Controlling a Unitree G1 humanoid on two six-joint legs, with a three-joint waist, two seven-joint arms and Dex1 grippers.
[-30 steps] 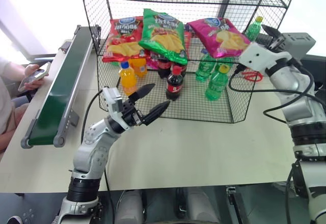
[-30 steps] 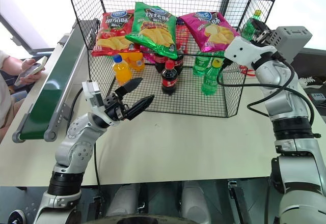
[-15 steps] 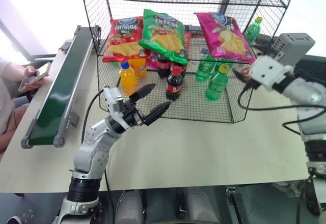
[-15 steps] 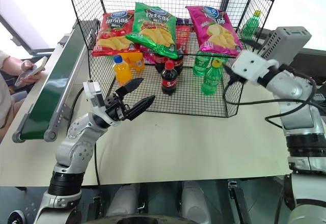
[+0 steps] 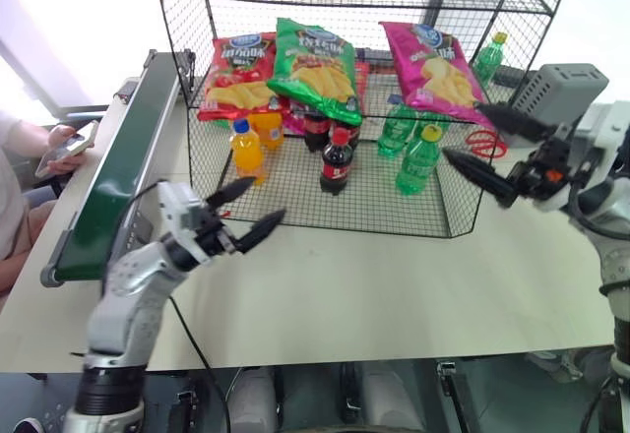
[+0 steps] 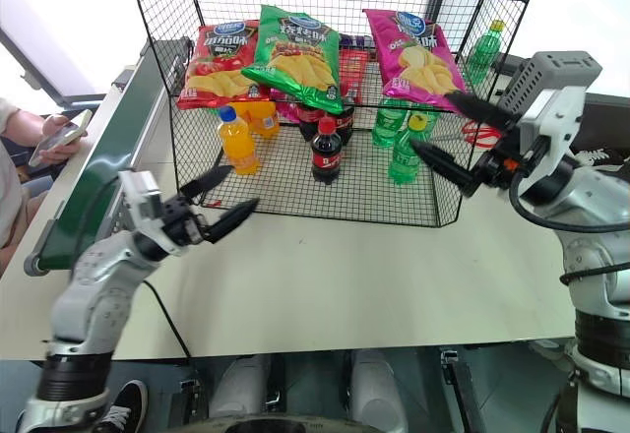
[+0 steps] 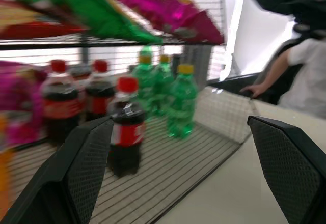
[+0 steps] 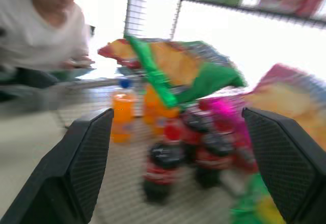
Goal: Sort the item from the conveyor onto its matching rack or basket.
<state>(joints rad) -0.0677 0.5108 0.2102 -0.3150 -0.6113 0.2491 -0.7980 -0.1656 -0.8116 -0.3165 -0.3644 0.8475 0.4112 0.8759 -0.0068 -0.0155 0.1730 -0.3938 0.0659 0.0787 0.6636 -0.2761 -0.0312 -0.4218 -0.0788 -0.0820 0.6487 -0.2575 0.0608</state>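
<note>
I see the pink chip bag already lying on the rack's upper shelf, its long axis running from 11 to 5 o'clock. It sits at about 11 o'clock from my right gripper, the nearer one. Both right and left gripper are spread wide, empty and touching nothing.
</note>
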